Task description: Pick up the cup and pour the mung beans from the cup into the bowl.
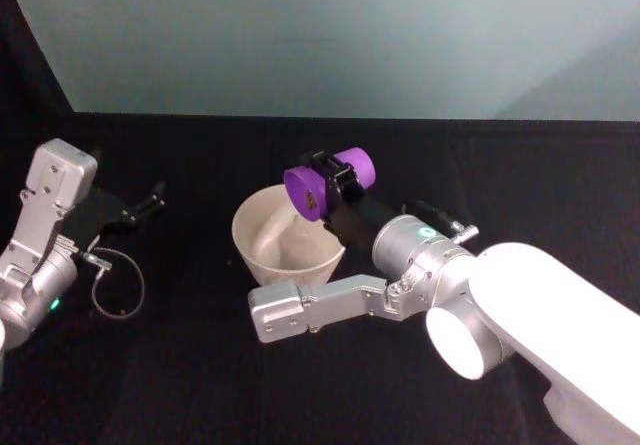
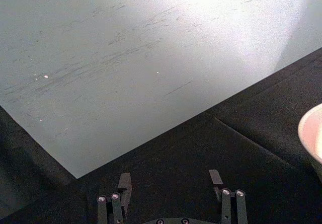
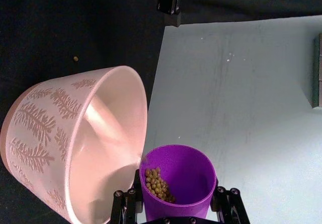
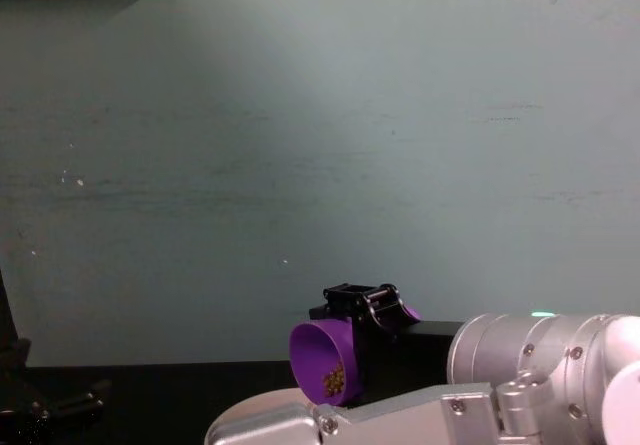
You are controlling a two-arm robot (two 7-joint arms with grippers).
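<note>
The purple cup (image 1: 322,187) is tipped on its side above the far right rim of the off-white bowl (image 1: 283,245), its mouth turned toward the bowl. My right gripper (image 1: 343,179) is shut on the cup. In the right wrist view the mung beans (image 3: 157,184) lie heaped on the cup's (image 3: 183,176) lower wall near its lip, right beside the bowl (image 3: 60,133), which has a leaf pattern outside. The chest view shows the tilted cup (image 4: 318,357) with the beans (image 4: 332,377) inside. My left gripper (image 1: 148,203) rests open at the left, away from the bowl.
A black cloth covers the table, with a pale wall behind. My right arm's silver link (image 1: 310,305) lies just in front of the bowl. A cable loop (image 1: 118,287) hangs by the left arm. One stray bean (image 3: 75,59) lies on the cloth.
</note>
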